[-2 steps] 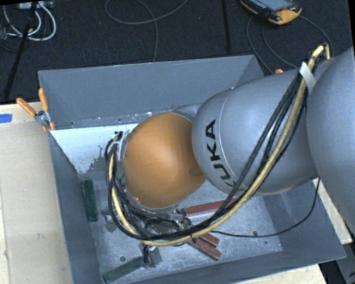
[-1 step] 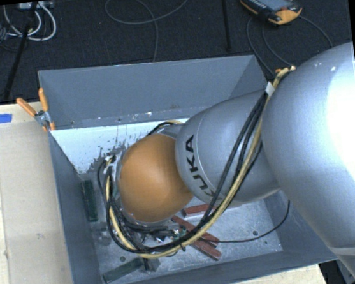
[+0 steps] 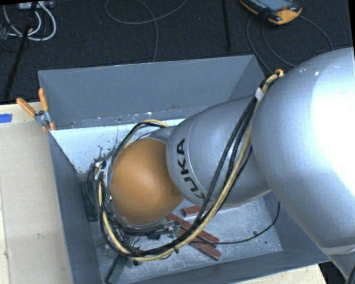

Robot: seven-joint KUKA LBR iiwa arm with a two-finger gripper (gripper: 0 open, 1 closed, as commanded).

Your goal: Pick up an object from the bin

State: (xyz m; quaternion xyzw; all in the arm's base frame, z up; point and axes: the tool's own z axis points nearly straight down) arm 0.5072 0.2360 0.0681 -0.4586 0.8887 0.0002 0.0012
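The gripper (image 3: 101,208) is low in the left half of the bin (image 3: 151,86), tucked under the arm's round orange cover (image 3: 140,181). Dark hardware edges out at the cover's left and lower rim. Whether the gripper is open, closed or grasping anything cannot be told.

Yellow and black cables (image 3: 153,253) loop around the cover's lower side and run back up along the silver arm (image 3: 282,157), which comes in from the right and spans most of the bin.

What lies directly beneath the gripper cannot be made out. The nearest things are some reddish-brown bars (image 3: 201,239). They are flat, narrow and straight-edged, and lie crossed over one another on the floor just beside the cover's lower right, partly under the cables. A dark grey strip (image 3: 116,270), flat and slanted, lies near the front left corner, just below the cable loop. A thin black cord (image 3: 256,233) curves across the pale, speckled floor to the right of the bars.
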